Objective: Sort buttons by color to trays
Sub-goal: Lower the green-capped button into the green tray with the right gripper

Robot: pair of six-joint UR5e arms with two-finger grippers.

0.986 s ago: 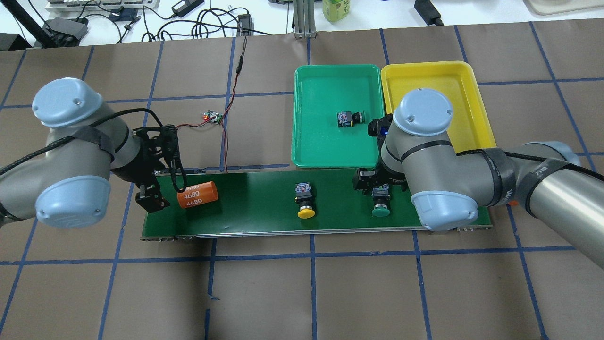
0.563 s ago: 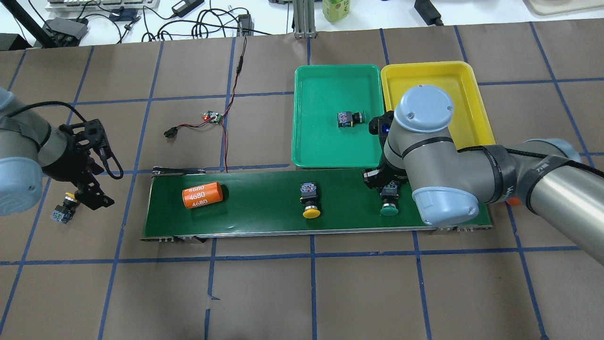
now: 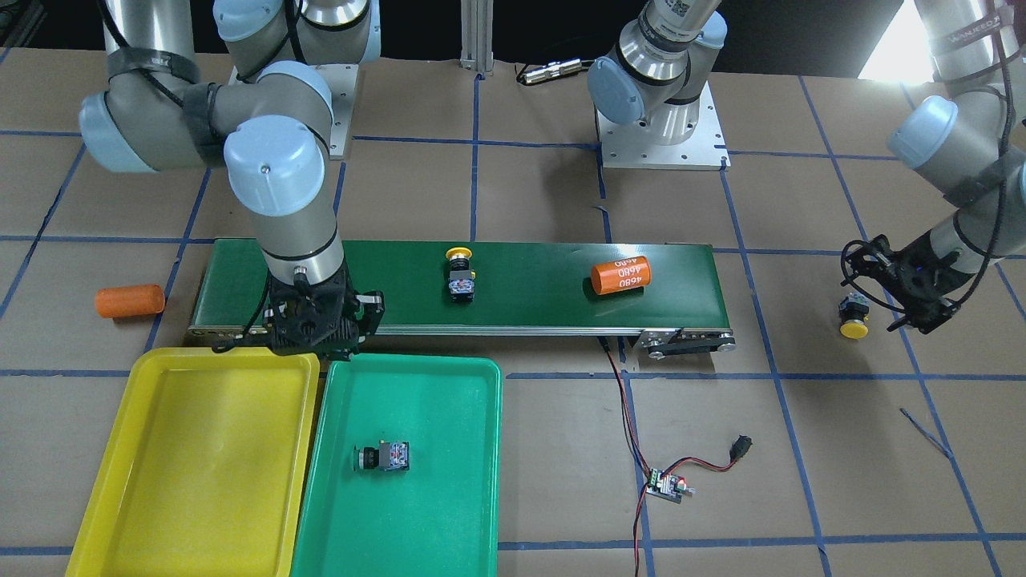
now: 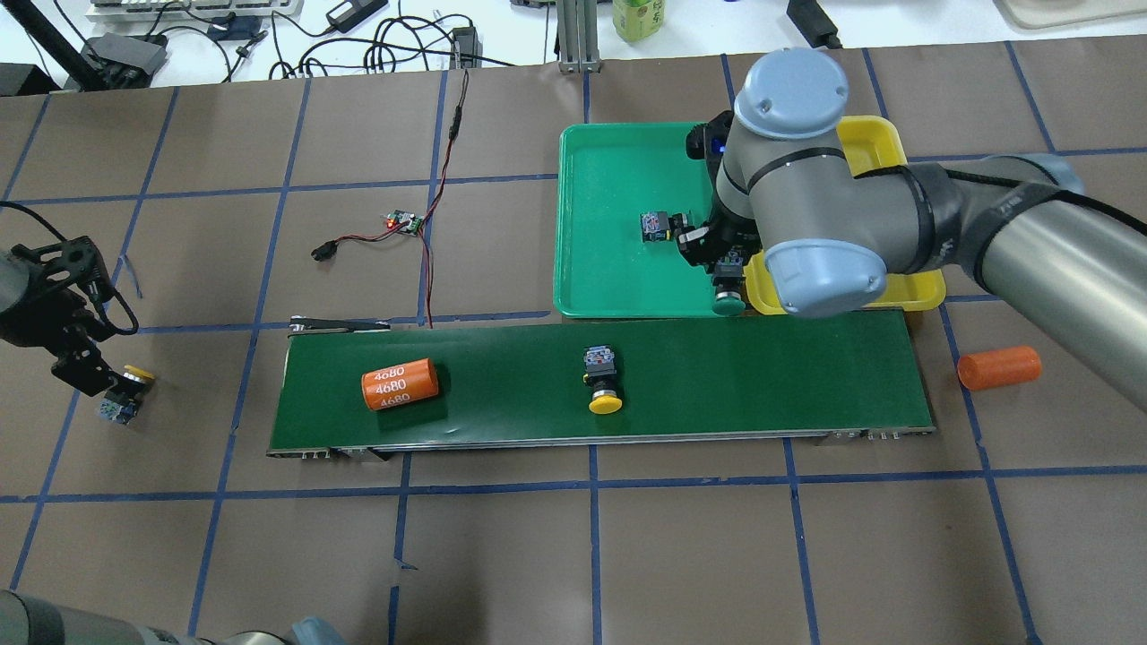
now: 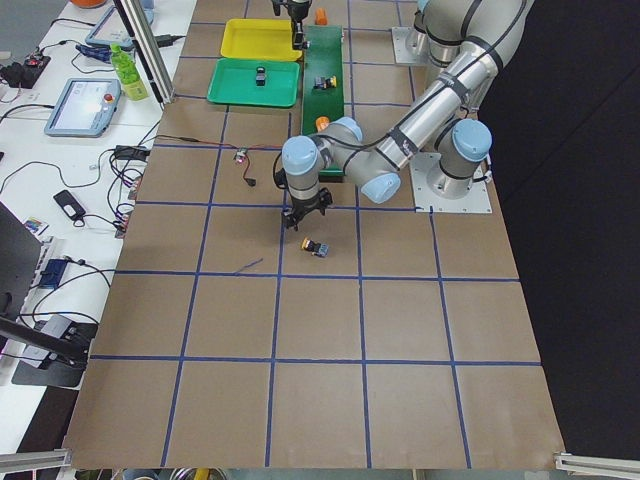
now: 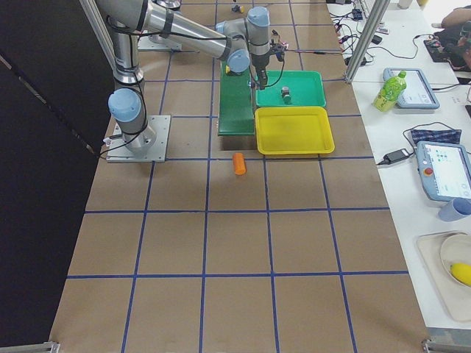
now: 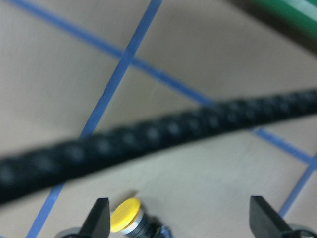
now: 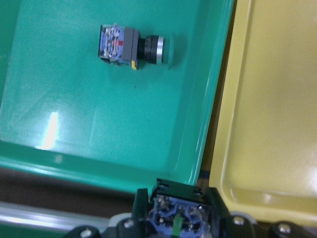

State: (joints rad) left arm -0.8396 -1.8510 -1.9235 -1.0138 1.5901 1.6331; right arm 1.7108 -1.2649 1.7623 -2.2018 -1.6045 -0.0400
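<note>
right claw (image 8: pixel 177 223) moved over two trays (image 4: pixel 609 269), clamping one of two green buttons (image 4: pixel 728 302), left claw (image 7: pixel 181 220) spread empty

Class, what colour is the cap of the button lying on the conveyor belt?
Yellow cap, clearest in the overhead exterior view.

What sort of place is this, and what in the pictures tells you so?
Probably a robotics lab: a right arm and left arm mounted at a tape-gridded table, a small conveyor belt, and a control tablet on a side bench.
</note>
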